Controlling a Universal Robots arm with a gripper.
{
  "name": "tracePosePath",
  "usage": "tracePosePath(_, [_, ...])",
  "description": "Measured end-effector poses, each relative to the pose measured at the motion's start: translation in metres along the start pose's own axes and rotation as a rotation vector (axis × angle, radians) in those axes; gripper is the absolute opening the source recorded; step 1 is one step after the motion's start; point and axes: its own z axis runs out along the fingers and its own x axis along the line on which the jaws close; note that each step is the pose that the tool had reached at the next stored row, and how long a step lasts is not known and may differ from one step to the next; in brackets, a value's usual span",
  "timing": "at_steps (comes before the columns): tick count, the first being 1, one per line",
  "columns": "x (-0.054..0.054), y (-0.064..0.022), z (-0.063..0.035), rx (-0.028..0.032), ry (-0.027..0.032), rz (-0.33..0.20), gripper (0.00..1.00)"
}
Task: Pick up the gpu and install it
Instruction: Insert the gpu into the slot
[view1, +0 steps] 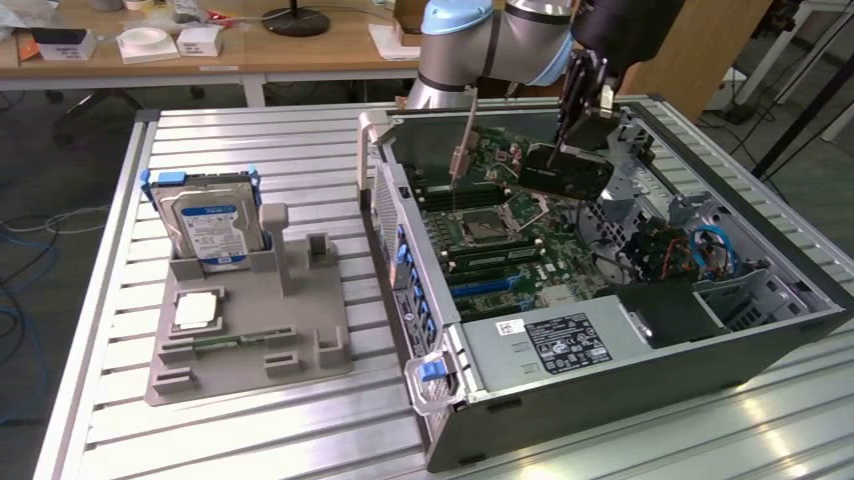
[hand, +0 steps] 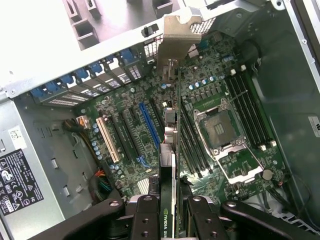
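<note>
Gripper (hand: 170, 212) clamped on gpu (view1: 565, 170) above motherboard (hand: 125, 112) inside open computer case (view1: 667, 385); hard drive (view1: 207, 225) upright in grey holder (view1: 247, 355)

**Colours and patterns: open PC on bench**
gpu (hand: 168, 175): green board, black cooler, silver bracket. gripper (hand: 167, 216): black. motherboard (view1: 514, 245): green, with one blue slot (hand: 150, 125) and one cream slot (hand: 106, 140). case (view1: 641, 375): dark grey. label (view1: 567, 341): black, white print. drive (view1: 207, 218): blue-and-white sticker, blue frame. tray (view1: 247, 365): plain grey. table (view1: 107, 300): silver, ribbed in parallel lines. arm (view1: 467, 35): silver, pale blue cap.
</note>
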Motion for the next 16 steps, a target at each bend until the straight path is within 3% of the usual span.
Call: tracePosePath(16, [0.0, 0.0, 0.0002, 0.0008, 0.0042, -0.099, 0.26])
